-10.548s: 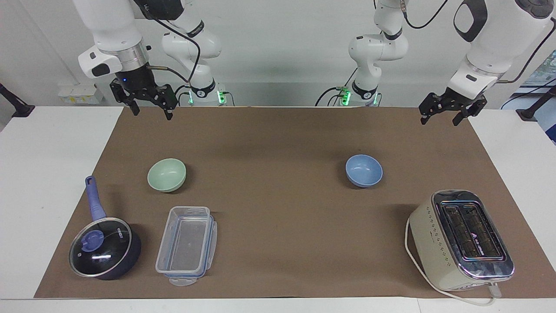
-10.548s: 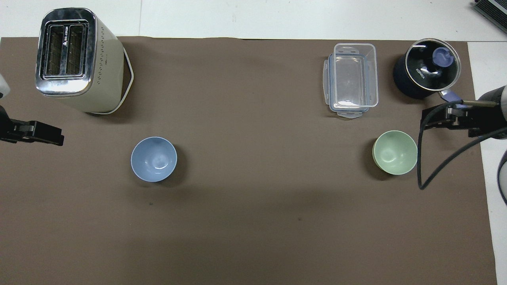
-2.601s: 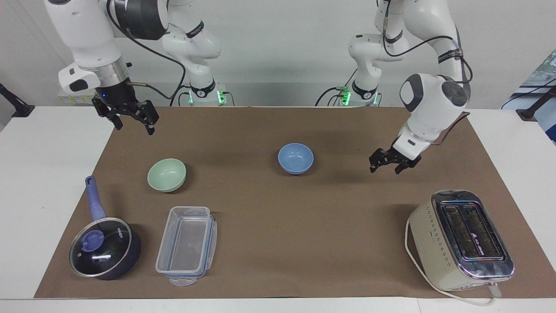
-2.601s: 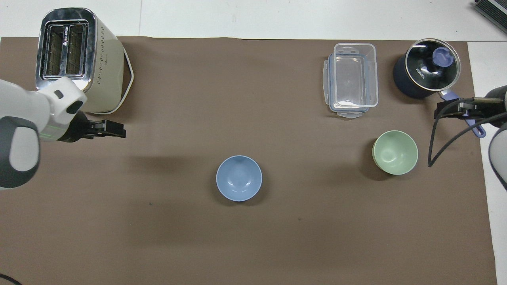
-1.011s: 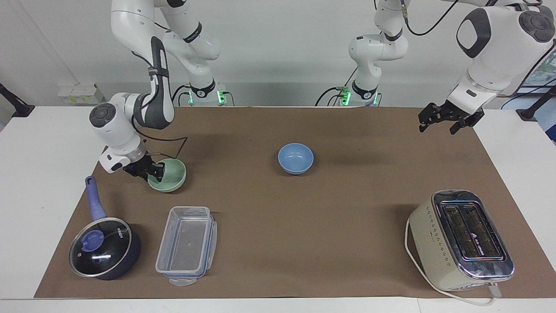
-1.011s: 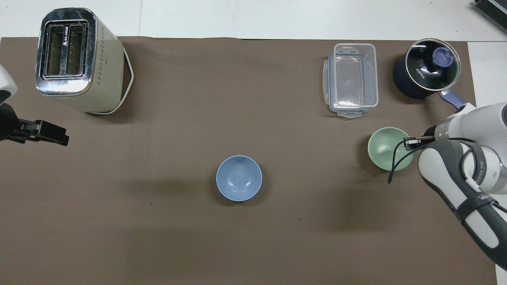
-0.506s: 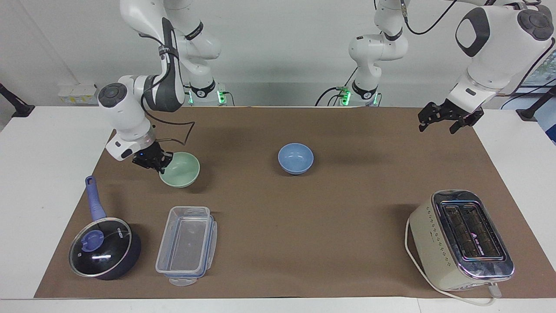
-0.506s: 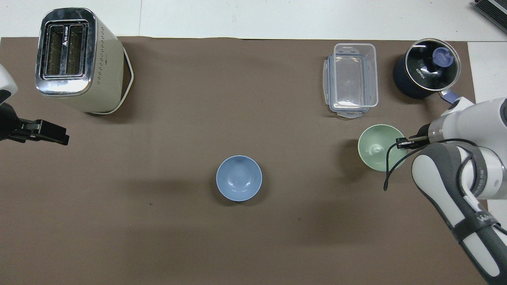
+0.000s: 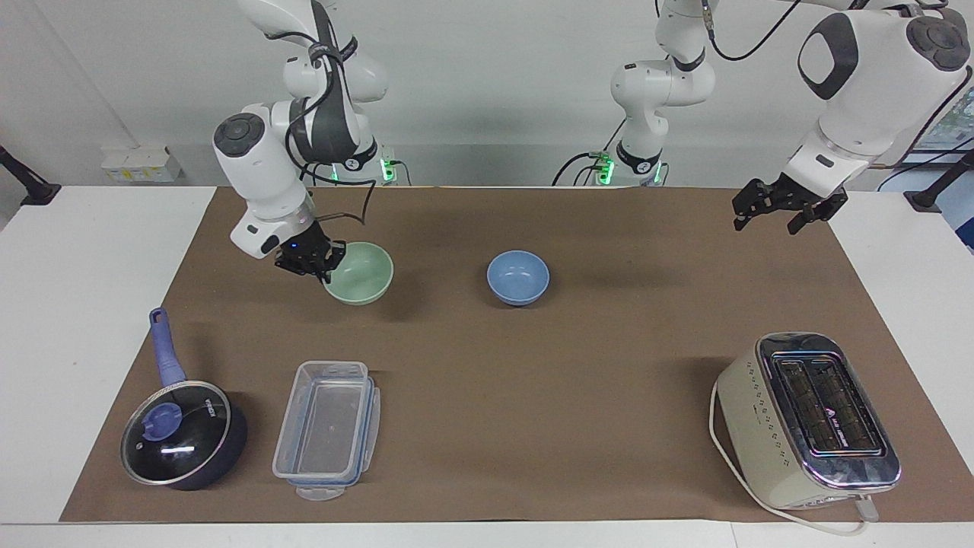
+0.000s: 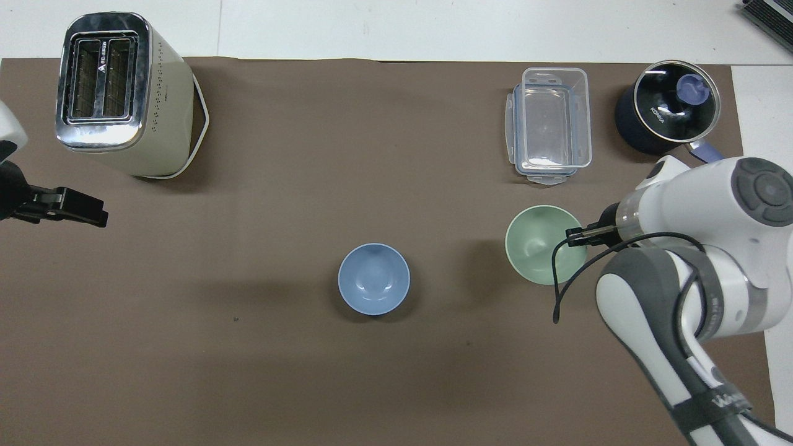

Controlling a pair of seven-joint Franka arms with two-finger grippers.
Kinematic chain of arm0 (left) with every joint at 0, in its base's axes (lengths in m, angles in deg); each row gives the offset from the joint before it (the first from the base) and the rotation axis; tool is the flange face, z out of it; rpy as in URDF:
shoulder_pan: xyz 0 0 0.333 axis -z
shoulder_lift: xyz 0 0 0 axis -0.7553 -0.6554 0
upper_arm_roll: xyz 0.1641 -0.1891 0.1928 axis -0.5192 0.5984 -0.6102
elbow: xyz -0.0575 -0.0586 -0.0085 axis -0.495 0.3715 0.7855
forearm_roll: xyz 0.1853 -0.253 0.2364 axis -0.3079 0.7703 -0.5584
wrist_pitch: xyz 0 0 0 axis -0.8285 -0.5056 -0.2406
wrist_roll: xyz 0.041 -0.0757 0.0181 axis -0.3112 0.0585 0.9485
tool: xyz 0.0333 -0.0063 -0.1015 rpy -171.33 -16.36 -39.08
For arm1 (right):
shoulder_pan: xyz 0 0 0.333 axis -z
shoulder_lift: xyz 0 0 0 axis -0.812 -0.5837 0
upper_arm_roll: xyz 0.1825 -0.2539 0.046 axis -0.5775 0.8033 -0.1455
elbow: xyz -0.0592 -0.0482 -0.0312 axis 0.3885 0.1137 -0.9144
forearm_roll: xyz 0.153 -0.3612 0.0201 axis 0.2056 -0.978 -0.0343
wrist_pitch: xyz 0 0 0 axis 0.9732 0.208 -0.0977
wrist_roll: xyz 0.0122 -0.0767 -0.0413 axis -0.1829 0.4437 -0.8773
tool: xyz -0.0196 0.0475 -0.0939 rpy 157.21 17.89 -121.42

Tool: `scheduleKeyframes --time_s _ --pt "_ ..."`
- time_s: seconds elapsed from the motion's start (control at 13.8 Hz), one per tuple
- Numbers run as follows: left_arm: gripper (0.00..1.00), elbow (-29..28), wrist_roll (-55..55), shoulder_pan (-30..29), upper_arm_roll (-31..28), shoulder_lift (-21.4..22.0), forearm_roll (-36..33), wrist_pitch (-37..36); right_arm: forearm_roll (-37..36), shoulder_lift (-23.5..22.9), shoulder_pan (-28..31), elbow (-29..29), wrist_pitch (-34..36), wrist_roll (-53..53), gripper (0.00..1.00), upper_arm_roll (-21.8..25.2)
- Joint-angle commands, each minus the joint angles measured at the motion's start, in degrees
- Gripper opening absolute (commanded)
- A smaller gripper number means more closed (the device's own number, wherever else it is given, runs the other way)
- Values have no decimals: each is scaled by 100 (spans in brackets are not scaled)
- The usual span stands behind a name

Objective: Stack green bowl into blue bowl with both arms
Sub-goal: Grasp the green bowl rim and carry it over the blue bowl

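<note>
Two bowls sit apart: the right gripper [image 9: 316, 266] pinches the rim of the pale mint-green matte bowl [image 9: 359, 272], lifted over the mat, presumably for carrying to the light blue matte bowl [image 9: 518, 277] at mid-table. Waiting, the left gripper [image 9: 784, 207] hangs with fingers spread. Only the facing view shows the lift; overhead, the fingers show at the rim.

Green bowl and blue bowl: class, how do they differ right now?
The green bowl is pale mint; the blue bowl is light blue. The green bowl hangs clamped at its rim in the right gripper; the blue bowl sits free on the mat. Both look round, plain, upright and alike in size.
</note>
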Motion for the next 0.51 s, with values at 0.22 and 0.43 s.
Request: scheduleKeyframes --time_s 0.22,0.43 --pt "100 -207 52 -26 26 157 -101 147 187 -31 -1038 -312 -16 1326 0 -25" --pt "100 -207 52 -26 26 157 -101 139 196 -128 -1513 -479 -60 1872 0 -25"
